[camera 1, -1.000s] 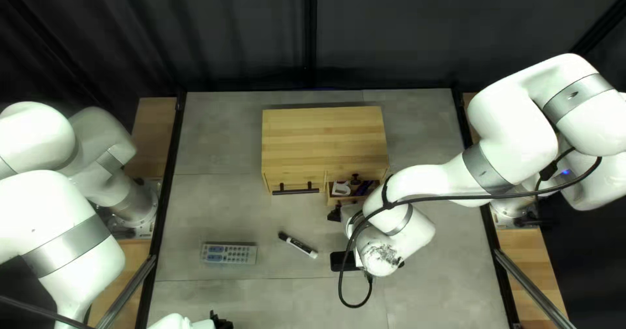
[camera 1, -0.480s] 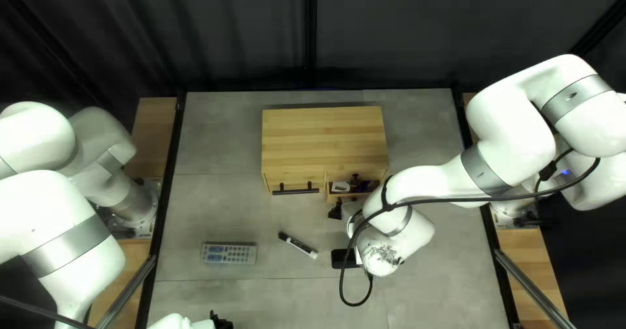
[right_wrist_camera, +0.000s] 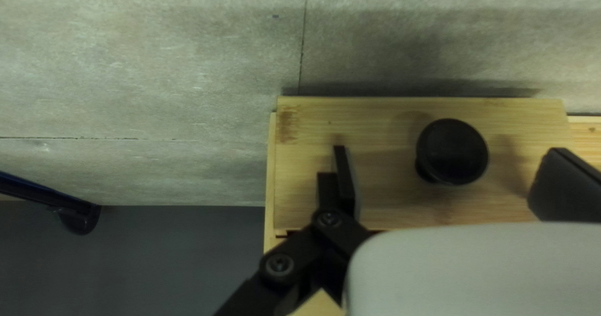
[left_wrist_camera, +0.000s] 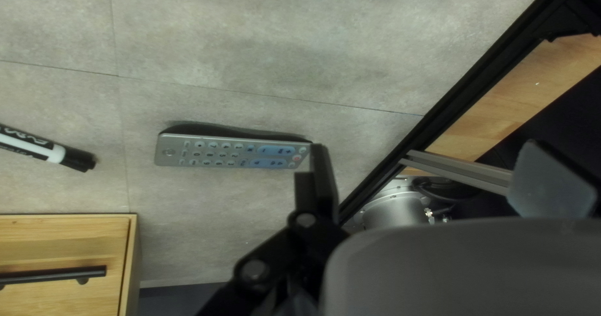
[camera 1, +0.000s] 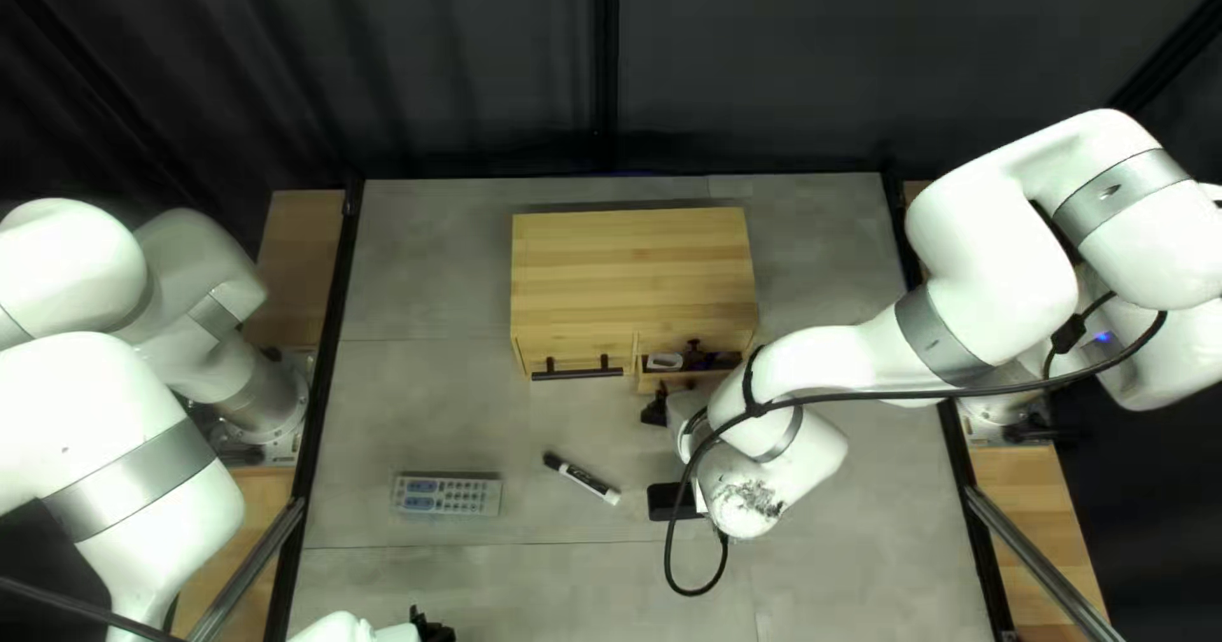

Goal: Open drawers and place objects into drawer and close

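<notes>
The right claw is being held open astride the knob, likely for moving the pulled-out drawer ahead. The remote isn't being gripped, ahead of the open left claw.

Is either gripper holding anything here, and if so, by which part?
Nothing is held. The left gripper is open and empty; the right gripper is open too, with the round black knob between its fingers but ungripped.
</notes>
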`<state>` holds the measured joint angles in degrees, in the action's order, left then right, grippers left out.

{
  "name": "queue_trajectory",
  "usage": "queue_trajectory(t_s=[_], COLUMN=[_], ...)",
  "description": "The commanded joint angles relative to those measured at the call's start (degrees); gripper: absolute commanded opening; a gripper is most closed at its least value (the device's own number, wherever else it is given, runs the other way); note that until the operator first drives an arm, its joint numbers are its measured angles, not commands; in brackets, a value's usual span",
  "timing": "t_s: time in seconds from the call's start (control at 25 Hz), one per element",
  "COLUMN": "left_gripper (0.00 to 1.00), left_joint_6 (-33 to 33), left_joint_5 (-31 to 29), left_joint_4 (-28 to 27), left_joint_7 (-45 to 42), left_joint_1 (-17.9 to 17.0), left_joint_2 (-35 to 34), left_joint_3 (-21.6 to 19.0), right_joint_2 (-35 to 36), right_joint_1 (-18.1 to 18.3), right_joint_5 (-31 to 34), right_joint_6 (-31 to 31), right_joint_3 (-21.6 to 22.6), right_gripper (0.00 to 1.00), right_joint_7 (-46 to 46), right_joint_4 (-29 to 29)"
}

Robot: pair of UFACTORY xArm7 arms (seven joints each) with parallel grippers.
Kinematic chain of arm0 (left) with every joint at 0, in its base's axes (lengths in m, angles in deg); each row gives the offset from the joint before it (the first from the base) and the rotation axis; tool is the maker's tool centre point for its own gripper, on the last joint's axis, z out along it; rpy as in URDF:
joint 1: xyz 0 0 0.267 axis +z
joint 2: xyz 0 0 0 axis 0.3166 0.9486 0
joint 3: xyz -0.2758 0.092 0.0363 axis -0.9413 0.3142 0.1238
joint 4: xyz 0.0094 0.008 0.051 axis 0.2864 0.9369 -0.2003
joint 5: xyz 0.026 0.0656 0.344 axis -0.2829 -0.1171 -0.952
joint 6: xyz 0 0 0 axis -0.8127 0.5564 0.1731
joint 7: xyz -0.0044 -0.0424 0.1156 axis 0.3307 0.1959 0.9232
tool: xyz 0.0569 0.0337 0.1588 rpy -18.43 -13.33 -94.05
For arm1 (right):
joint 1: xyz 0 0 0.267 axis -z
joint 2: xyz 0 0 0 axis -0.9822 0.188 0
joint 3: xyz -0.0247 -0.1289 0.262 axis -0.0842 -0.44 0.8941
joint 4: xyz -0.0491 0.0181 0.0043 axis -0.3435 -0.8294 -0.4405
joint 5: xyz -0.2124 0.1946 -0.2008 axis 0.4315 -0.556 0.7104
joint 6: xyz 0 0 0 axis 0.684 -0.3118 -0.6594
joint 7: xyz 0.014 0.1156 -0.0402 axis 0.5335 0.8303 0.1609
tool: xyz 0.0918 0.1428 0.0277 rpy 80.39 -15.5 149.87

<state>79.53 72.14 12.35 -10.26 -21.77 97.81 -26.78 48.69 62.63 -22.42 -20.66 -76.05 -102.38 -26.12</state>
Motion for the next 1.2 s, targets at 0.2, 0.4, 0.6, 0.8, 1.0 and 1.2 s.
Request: queue_trajectory(t_s=[0.2, 0.4, 0.6, 0.8, 1.0, 1.2], left_gripper=[1.0, 1.0, 1.0, 1.0, 1.0, 1.0], left_joint_6=[0.0, 0.0, 0.0, 0.0, 0.0, 0.0], left_joint_5=[0.0, 0.0, 0.0, 0.0, 0.0, 0.0], left_joint_4=[0.0, 0.0, 0.0, 0.0, 0.0, 0.0], left_joint_7=[0.0, 0.0, 0.0, 0.0, 0.0, 0.0], left_joint_1=[0.0, 0.0, 0.0, 0.0, 0.0, 0.0], left_joint_2=[0.0, 0.0, 0.0, 0.0, 0.0, 0.0], left_joint_3=[0.0, 0.0, 0.0, 0.0, 0.0, 0.0], right_joint_2=[-0.7, -0.8, -0.9, -1.0, -1.1, -0.8], right_joint_1=[0.0, 0.0, 0.2, 0.5, 0.7, 0.9], right_joint_5=[1.0, 1.5, 1.9, 2.2, 2.6, 2.8], right_joint_6=[-0.3, -0.5, -0.8, -1.0, -1.2, -1.5], right_joint_3=[-0.2, -0.4, -0.6, -0.8, -1.0, -1.2], right_gripper=[1.0, 1.0, 1.0, 1.0, 1.0, 1.0], right_joint_7=[0.3, 0.3, 0.2, -0.1, -0.3, -0.3], right_joint_4=[1.0, 1.3, 1.4, 1.6, 1.7, 1.5])
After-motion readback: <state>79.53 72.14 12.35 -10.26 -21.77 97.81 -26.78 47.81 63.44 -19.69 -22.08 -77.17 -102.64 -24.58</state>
